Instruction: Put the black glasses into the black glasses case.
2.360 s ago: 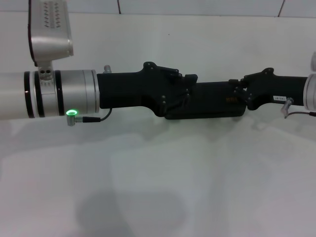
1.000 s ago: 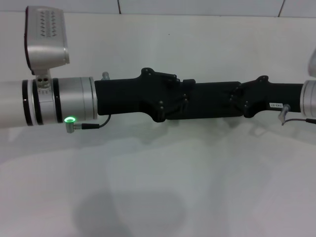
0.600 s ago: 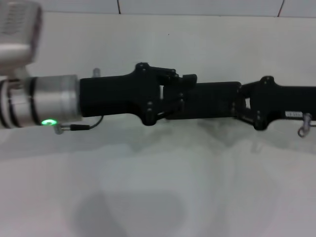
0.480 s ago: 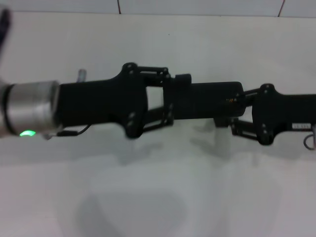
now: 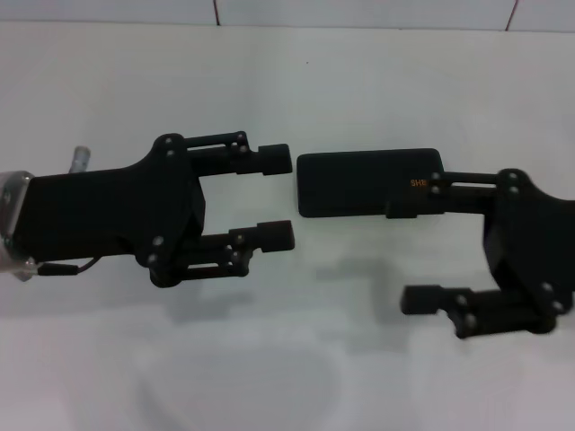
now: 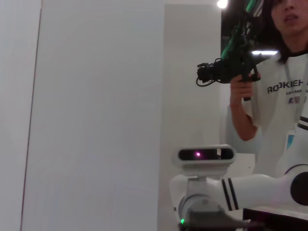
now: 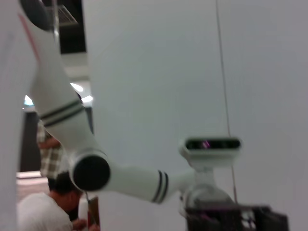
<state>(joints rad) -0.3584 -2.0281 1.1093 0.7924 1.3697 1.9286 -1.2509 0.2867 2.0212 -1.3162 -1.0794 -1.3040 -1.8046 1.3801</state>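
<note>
The black glasses case [image 5: 359, 182] lies shut and flat on the white table [image 5: 287, 359], with orange lettering near its right end. The black glasses are out of view. My left gripper [image 5: 278, 197] is open and empty just left of the case, its far fingertip [image 5: 275, 159] close to the case's left end. My right gripper [image 5: 422, 242] is open on the right. Its far finger [image 5: 467, 185] reaches over the case's right end, and its near finger [image 5: 431, 299] hangs apart in front of the case.
The table's far edge meets a tiled wall [image 5: 359, 11]. The wrist views look out into the room: the other arm's wrist camera [image 6: 204, 155], a person holding a camera rig [image 6: 269, 91], and a white arm [image 7: 91, 163].
Both grippers were together over the case. They have drawn apart, left arm to the left and right arm to the right, and their fingers have opened. The shut case now shows between them.
</note>
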